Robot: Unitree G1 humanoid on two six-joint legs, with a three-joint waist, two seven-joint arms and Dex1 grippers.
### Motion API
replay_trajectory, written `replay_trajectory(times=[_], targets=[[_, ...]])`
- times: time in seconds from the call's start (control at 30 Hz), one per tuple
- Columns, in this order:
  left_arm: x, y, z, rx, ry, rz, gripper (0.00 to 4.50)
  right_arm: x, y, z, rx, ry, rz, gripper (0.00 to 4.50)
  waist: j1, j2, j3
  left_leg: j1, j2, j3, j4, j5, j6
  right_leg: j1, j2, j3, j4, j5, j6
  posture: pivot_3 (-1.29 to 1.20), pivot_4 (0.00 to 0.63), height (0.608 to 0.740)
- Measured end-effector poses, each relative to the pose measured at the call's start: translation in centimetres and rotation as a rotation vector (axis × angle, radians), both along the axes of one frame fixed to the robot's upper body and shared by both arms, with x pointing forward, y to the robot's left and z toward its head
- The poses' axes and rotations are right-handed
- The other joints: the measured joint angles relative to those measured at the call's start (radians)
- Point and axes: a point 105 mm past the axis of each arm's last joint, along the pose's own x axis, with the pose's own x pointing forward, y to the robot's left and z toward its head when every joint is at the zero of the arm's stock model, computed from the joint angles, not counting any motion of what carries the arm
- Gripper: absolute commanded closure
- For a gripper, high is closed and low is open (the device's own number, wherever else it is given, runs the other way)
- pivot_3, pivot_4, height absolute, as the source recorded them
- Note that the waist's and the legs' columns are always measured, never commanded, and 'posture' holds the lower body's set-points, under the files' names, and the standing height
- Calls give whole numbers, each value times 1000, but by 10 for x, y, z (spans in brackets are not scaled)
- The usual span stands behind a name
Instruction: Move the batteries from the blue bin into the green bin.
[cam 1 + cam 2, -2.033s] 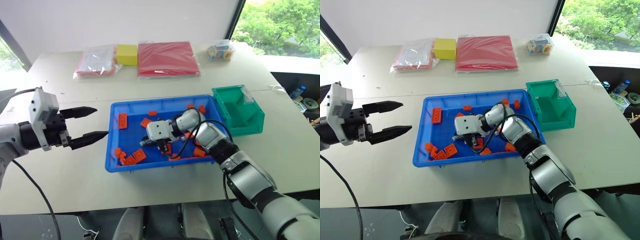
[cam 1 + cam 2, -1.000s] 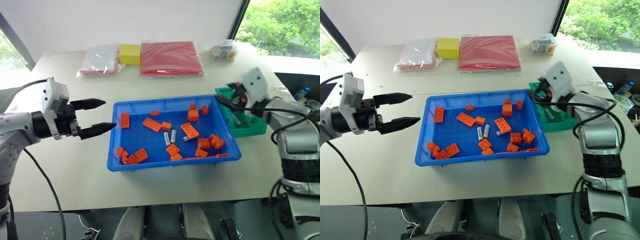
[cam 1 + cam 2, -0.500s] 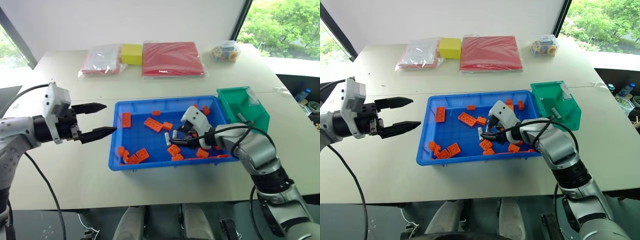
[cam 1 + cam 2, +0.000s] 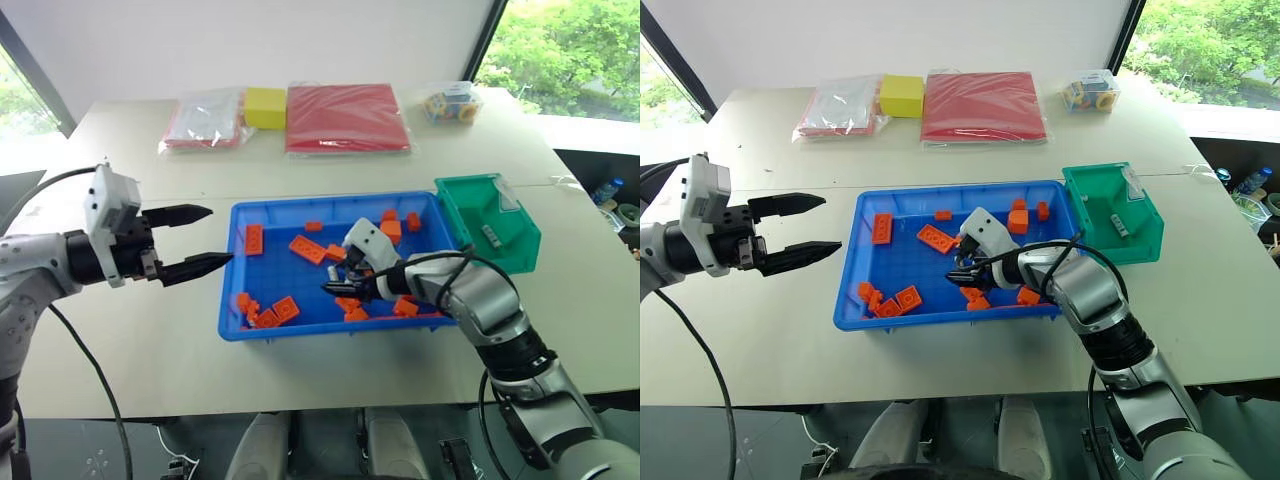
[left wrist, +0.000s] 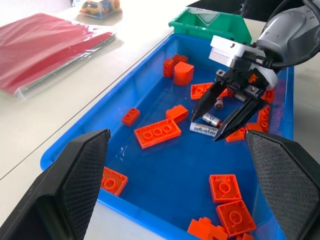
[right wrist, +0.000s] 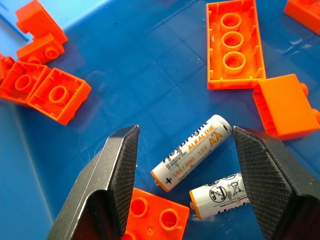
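Note:
The blue bin (image 4: 330, 200) holds three silvery batteries (image 6: 192, 152), two of them lying side by side near its middle, among several orange bricks (image 4: 306, 250). My right gripper (image 6: 185, 131) hangs low inside the blue bin, open, with one finger on each side of that pair (image 5: 212, 119) and nothing gripped. A fourth battery (image 4: 489, 234) lies in the green bin (image 4: 510, 258), which stands against the blue bin's right end. To the left of the blue bin my left gripper (image 4: 218, 235) is open and empty, pointing at the bin's left wall.
Along the table's far side lie a clear bag (image 4: 205, 118), a yellow block (image 4: 264, 107), a red packet (image 4: 345, 117) and a small bag of coloured toys (image 4: 447, 102). Bare table lies in front of the blue bin and to its left.
My right gripper has swung from over the green bin down and left into the blue bin, coming to rest over the two batteries. My left gripper has stayed where it was.

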Motion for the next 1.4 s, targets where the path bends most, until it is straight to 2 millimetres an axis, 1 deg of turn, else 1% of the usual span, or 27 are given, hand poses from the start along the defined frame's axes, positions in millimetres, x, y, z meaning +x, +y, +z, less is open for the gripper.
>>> replay_trajectory(times=[0.1,0.13,0.2,0.27,0.3,0.33,0.37,0.5,0.57,0.6,0.63,0.7,0.73,0.77,0.8,0.83,0.87,0.9,0.97,1.0,1.03,1.1,1.13,1.17,1.33,1.4], targets=[[1,1,1,-2,-1,2,0,0,1,-1,-51,-20,23,1483,0,-1,-1,2,0,0,0,0,0,2,0,0,0,0,0,0,150,736],[1,1,1,-3,-3,3,0,1,3,-1,-60,-23,29,1718,0,-1,-1,2,0,0,0,0,0,3,0,0,0,0,0,0,150,736],[2,1,3,-3,-10,2,0,3,5,-1,-84,-38,37,2285,0,-1,-1,3,0,0,0,0,0,3,0,0,0,0,0,0,150,736],[2,1,4,-4,-15,2,0,4,6,-6,-118,-47,45,3249,1,-1,-1,3,0,0,0,0,0,3,0,0,0,0,0,0,150,736],[3,1,5,-5,-18,3,0,4,7,-6,-124,-54,49,3818,1,-1,-1,3,0,0,0,0,0,3,0,0,0,0,0,0,150,736],[4,1,7,-6,-23,3,0,4,9,-6,-128,-57,54,4288,0,-1,-1,3,0,0,0,0,0,3,0,0,0,0,0,0,150,736],[4,1,8,-7,-26,3,0,4,10,-5,-128,-58,58,4448,0,-1,-1,3,0,0,0,0,0,3,0,0,0,0,0,0,150,736],[5,2,9,-9,-30,7,0,4,11,-4,-127,-54,54,4430,-1,-1,0,3,0,0,-1,0,0,3,0,0,0,0,0,0,150,736],[6,2,9,-7,-30,10,0,4,9,1,-99,-38,34,4430,0,-1,0,3,0,0,-1,0,0,3,0,0,0,0,0,0,150,736],[6,2,9,-6,-31,10,0,6,4,15,-41,-20,-2,4430,0,0,1,2,0,0,0,0,0,2,0,0,0,0,0,0,150,736],[6,2,9,-5,-31,11,0,11,-3,32,2,-40,-38,4430,1,0,1,1,0,0,0,0,0,1,0,0,0,0,0,0,150,736],[6,2,8,-6,-31,11,0,22,-26,74,77,-112,-129,4430,5,0,1,0,0,0,1,0,0,1,0,0,0,0,0,0,150,736],[6,2,8,-4,-31,10,0,28,-47,98,97,-175,-201,4430,9,0,1,0,-1,-1,0,0,0,1,0,-1,-1,0,0,0,150,736],[6,2,8,-2,-31,10,0,31,-66,110,91,-218,-261,4430,13,-1,0,0,-1,-1,0,0,0,2,0,-1,-2,0,0,0,150,736],[7,1,7,-3,-32,10,0,32,-88,117,68,-251,-325,4430,19,-1,0,0,-1,-1,-1,0,0,2,0,-1,-3,0,0,0,150,736],[7,1,7,-6,-35,10,0,33,-115,118,36,-266,-404,4430,23,-1,0,0,-1,-1,-1,-1,1,3,0,-1,-4,0,0,0,150,736],[8,2,7,-9,-37,11,0,34,-134,114,17,-258,-466,4430,23,-2,0,0,-1,0,-1,-1,1,2,-1,-1,-4,0,0,0,150,736],[8,2,7,-10,-38,11,0,34,-144,108,2,-244,-500,4430,23,-1,0,0,-1,0,-1,-1,1,2,-1,-1,-4,0,0,0,150,736],[10,-3,7,-11,-42,-5,0,33,-161,91,-36,-216,-546,3403,18,-1,0,0,0,1,-1,-1,1,2,-1,0,-3,0,0,0,150,736],[10,-5,7,-11,-42,-14,0,33,-168,83,-50,-204,-569,3087,15,-1,0,0,0,2,-1,-1,1,2,-1,0,-3,0,0,0,150,736],[11,-6,6,-13,-38,-21,0,34,-175,76,-63,-198,-595,2528,9,-1,0,0,0,2,-1,-1,1,2,-1,0,-2,0,0,0,150,736],[12,-6,7,-13,-40,-23,0,38,-180,78,-73,-241,-615,1615,-1,0,1,1,0,3,0,-1,1,1,-1,0,-2,0,0,0,150,736],[13,-6,8,-11,-45,-23,0,40,-183,79,-81,-261,-626,1043,-3,0,1,1,0,3,0,-1,1,2,-1,0,-2,0,0,0,150,736],[14,-7,8,-10,-50,-24,0,42,-185,80,-87,-280,-636,641,-3,0,1,1,0,3,0,-1,1,2,-1,0,-2,0,0,0,150,736],[15,-9,7,-8,-45,-39,0,45,-172,79,-49,-298,-614,641,0,0,1,1,0,3,0,-1,1,1,-1,0,-1,0,0,0,150,736],[15,-8,7,-10,-44,-39,0,45,-169,81,-48,-312,-601,641,1,0,1,1,0,3,0,-1,1,1,-1,0,-1,0,0,0,150,736]])
